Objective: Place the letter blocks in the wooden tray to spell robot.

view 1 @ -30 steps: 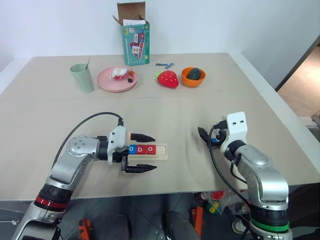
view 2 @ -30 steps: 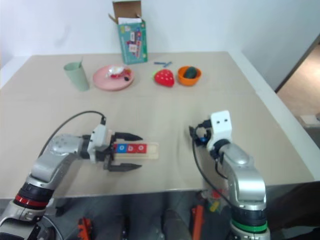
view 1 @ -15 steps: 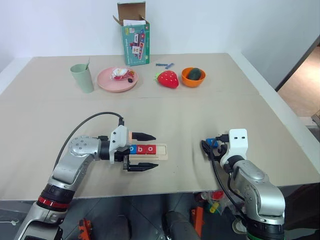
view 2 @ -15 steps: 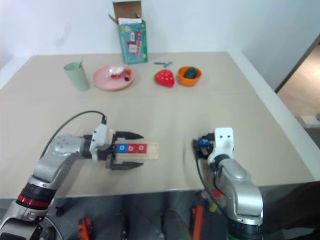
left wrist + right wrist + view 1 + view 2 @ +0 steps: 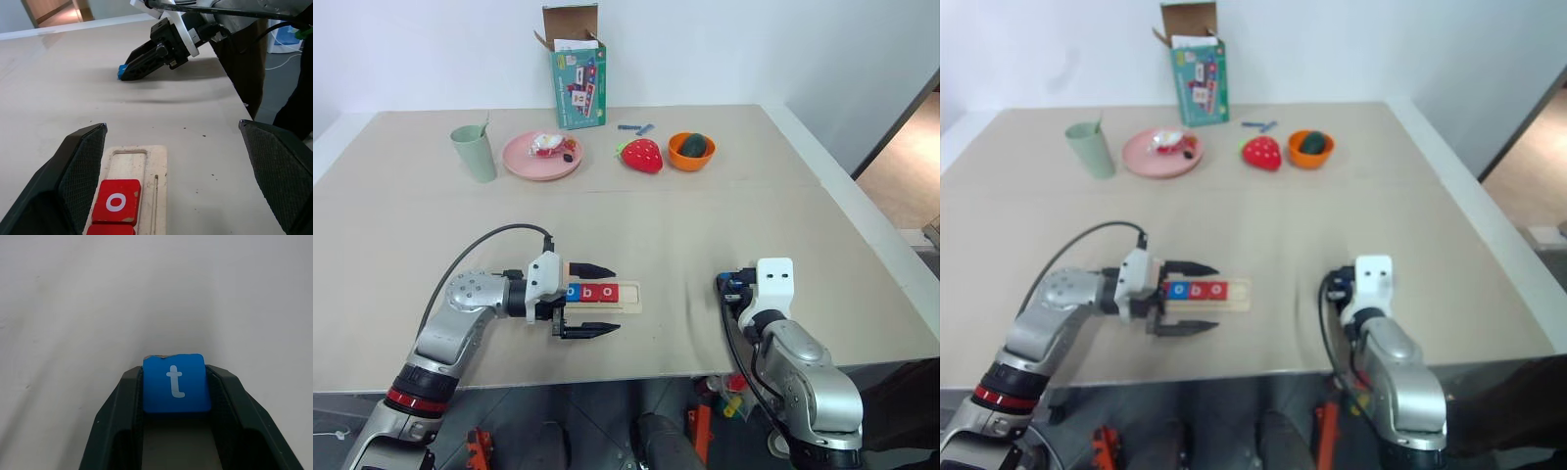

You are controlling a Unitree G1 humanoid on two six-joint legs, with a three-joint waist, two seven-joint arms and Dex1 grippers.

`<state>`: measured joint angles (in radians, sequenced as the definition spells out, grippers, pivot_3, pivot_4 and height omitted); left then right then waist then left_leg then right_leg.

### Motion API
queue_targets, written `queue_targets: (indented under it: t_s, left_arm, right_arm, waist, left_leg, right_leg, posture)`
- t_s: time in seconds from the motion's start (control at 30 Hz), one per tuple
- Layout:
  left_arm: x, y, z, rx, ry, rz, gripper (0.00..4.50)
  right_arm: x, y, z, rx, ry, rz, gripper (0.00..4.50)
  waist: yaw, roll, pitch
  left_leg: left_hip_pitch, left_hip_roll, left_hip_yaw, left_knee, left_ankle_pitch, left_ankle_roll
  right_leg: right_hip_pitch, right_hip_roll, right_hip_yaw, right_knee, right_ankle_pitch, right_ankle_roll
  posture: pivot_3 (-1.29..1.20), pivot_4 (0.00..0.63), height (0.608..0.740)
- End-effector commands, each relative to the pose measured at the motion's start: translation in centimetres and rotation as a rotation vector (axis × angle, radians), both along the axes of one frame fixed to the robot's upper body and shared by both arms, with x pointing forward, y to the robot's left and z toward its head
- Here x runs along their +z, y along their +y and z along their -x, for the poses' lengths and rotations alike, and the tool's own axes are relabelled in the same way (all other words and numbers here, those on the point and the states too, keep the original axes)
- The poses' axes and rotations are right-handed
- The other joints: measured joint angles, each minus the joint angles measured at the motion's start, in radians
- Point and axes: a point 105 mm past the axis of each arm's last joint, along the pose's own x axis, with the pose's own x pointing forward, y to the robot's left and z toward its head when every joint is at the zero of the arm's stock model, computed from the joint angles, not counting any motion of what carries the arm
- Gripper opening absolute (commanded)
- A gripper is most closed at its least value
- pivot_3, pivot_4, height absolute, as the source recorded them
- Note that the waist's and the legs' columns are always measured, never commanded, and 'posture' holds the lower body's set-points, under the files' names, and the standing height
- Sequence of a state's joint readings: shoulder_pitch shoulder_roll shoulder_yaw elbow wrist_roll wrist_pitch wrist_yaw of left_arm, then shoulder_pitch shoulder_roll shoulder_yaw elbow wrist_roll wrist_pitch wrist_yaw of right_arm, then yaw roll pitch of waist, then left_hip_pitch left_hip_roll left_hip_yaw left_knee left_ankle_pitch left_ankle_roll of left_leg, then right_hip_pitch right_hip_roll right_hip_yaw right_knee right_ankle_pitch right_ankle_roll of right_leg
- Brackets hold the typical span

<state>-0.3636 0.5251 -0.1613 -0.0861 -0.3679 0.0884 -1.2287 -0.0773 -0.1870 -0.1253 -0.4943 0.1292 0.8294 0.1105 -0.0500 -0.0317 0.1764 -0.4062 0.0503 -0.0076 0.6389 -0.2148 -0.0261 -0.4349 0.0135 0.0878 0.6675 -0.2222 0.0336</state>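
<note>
Tile: blue "t" block [image 5: 176, 382] pinched in right gripper [image 5: 176, 404]; goes left to tray's [image 5: 159, 161] empty end | left gripper [image 5: 590, 300] wide open around tray

We see our left gripper [image 5: 1197, 297] spread around the wooden tray [image 5: 1206, 294], where blue, red, red letter blocks [image 5: 1196, 290] sit.

Light was bright and even; shadows stayed soft; the right eye view looked hazier, blurred around its five o'clock.
</note>
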Motion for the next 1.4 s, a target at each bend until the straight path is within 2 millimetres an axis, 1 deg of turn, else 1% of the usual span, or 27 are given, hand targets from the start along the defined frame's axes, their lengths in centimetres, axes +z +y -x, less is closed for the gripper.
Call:
queue_targets:
  t_s: [0.03,0.13,0.2,0.3,0.4,0.67,0.77,1.0,1.23,1.3,1.33,1.4]
  left_arm:
    - [-0.1,0.2,0.1,-0.001,-0.019,-0.004,4.5]
    - [-0.4,0.3,-0.1,0.007,-0.019,-0.01,4.5]
    - [-0.5,0.4,-0.2,0.01,-0.022,-0.012,4.5]
    - [-0.6,0.5,-0.3,0.018,-0.025,-0.015,4.5]
    - [-0.6,0.6,-0.4,0.026,-0.028,-0.021,4.5]
    - [-0.8,0.9,-0.6,0.047,-0.03,-0.032,4.5]
    - [-0.5,0.9,-0.6,0.047,-0.033,-0.032,4.5]
    - [-0.2,0.7,-0.6,0.04,-0.04,-0.037,4.5]
    - [0.2,0.3,-0.6,0.035,-0.044,-0.035,4.5]
    - [0.2,0.3,-0.6,0.036,-0.044,-0.035,4.5]
    - [0.2,0.3,-0.6,0.037,-0.044,-0.036,4.5]
    - [0.2,0.3,-0.5,0.039,-0.044,-0.037,4.5]
  right_arm:
    - [1.9,2.0,0.2,0.049,-0.058,0.018,1.23]
    - [3.1,4.6,0.0,0.103,-0.072,-0.008,1.23]
    - [3.1,5.7,-0.2,0.117,-0.048,-0.02,1.23]
    - [2.8,6.8,-0.5,0.144,-0.013,-0.004,1.23]
    - [2.1,7.0,-0.6,0.15,0.028,0.016,1.23]
    - [1.5,8.3,-0.3,0.214,0.074,0.002,1.23]
    - [1.5,8.4,-0.3,0.22,0.076,-0.013,1.23]
    - [2.2,8.7,-0.3,0.235,0.041,-0.011,1.23]
    - [1.4,8.9,-0.2,0.252,0.073,-0.035,1.23]
    - [1.6,8.9,-0.2,0.251,0.063,-0.04,2.31]
    - [1.8,8.9,-0.3,0.252,0.051,-0.043,2.54]
    - [2.3,8.8,-0.3,0.249,0.025,-0.046,3.21]
  waist:
    - [0.0,0.0,0.0]
    - [-0.002,0.0,0.0]
    - [-0.001,0.0,0.0]
    - [0.002,0.0,0.0]
    - [0.003,0.0,0.0]
    - [0.001,0.0,0.0]
    - [0.001,0.0,0.0]
    - [0.001,0.0,0.0]
    - [0.001,0.0,0.0]
    - [0.001,0.0,0.0]
    - [0.001,0.0,0.0]
    - [0.001,0.0,0.0]
  left_leg:
    - [0.0,0.0,0.0,0.0,0.0,0.0]
    - [0.0,0.0,0.0,0.0,0.0,0.0]
    - [0.0,0.0,0.0,0.0,0.0,0.0]
    - [-0.001,0.0,0.0,0.0,0.0,0.0]
    - [-0.002,0.0,0.0,0.0,0.0,0.0]
    - [-0.002,0.0,-0.001,-0.001,0.0,0.0]
    - [-0.002,0.0,-0.001,-0.001,0.0,0.0]
    - [-0.002,0.0,-0.001,-0.001,0.0,0.0]
    - [-0.002,0.0,-0.001,-0.001,0.0,0.0]
    - [-0.002,0.0,-0.001,-0.001,0.0,0.0]
    - [-0.002,0.0,-0.001,-0.001,0.0,0.0]
    - [-0.002,0.0,-0.001,-0.001,0.0,0.0]
  right_leg:
    - [0.0,0.0,0.0,0.0,0.0,0.0]
    - [-0.001,0.0,0.0,0.0,0.0,0.0]
    - [-0.001,0.0,0.0,0.0,0.0,0.0]
    - [-0.001,0.0,0.0,0.0,0.0,0.0]
    - [-0.001,-0.001,-0.001,-0.001,-0.001,0.001]
    - [-0.001,0.0,-0.001,-0.001,-0.001,0.0]
    - [-0.001,0.0,-0.001,-0.001,0.0,0.0]
    - [-0.001,0.0,-0.001,-0.001,0.0,0.0]
    - [-0.001,0.0,-0.001,-0.001,0.0,0.0]
    - [-0.001,0.0,-0.001,-0.001,0.0,0.0]
    - [-0.001,0.0,-0.001,-0.001,0.0,0.0]
    - [-0.001,0.0,-0.001,-0.001,0.0,0.0]
  posture:
    - [0.0,0.15,0.74]
    - [0.0,0.15,0.74]
    - [0.0,0.15,0.74]
    - [0.0,0.15,0.74]
    - [0.0,0.15,0.74]
    - [0.0,0.15,0.74]
    - [0.0,0.15,0.74]
    - [0.0,0.15,0.74]
    - [0.0,0.15,0.74]
    - [0.0,0.15,0.74]
    - [0.0,0.15,0.74]
    - [0.0,0.15,0.74]
